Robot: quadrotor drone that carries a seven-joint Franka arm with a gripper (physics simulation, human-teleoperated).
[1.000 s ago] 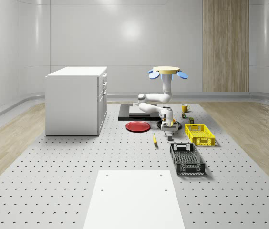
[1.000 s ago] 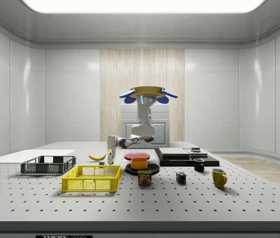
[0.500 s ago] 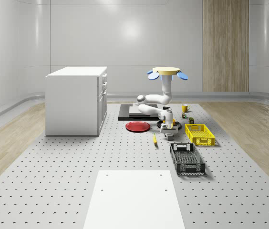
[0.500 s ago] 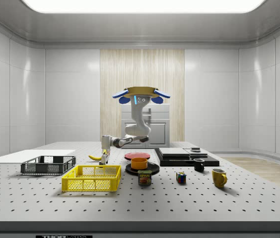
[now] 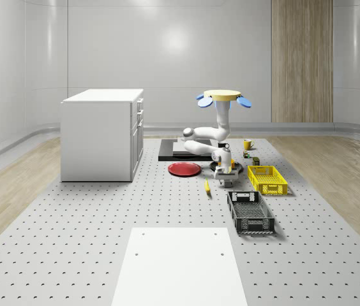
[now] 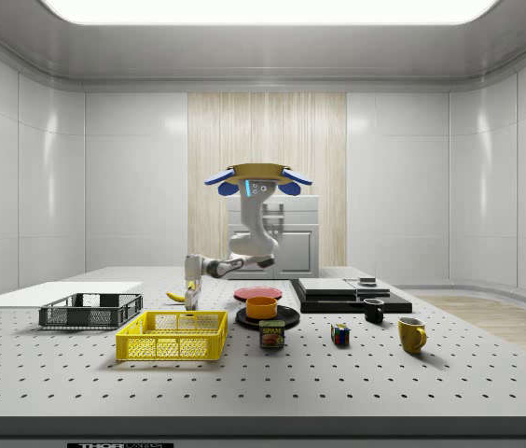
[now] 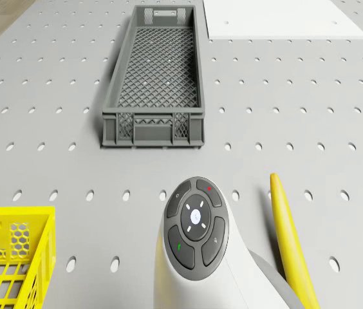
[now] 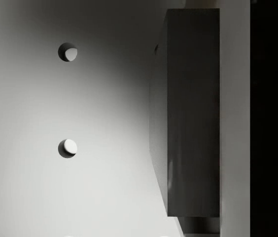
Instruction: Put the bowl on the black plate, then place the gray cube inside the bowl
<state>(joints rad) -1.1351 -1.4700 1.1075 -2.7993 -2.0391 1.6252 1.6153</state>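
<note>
The drone [image 6: 257, 174] hovers above the perforated table [image 5: 103, 217], over the area beside the red plate [image 5: 184, 169] and the black plate [image 6: 268, 318]; its arm reaches down toward the side view's left. The gripper [image 6: 191, 297] points downward close to the table surface, between the banana [image 7: 291, 238] and the yellow crate [image 6: 173, 335]. The wrist view shows a dark gray block [image 8: 191, 113] standing just above the table, beside one finger at the frame edge — whether the fingers are spread, closed, or clamped on that block cannot be determined. The orange bowl [image 6: 262, 306] sits on the black plate, just behind the food can [image 6: 271, 334]. A white cabinet [image 5: 103, 134] stands well apart from the work area, at the whole-scene view's left.
</note>
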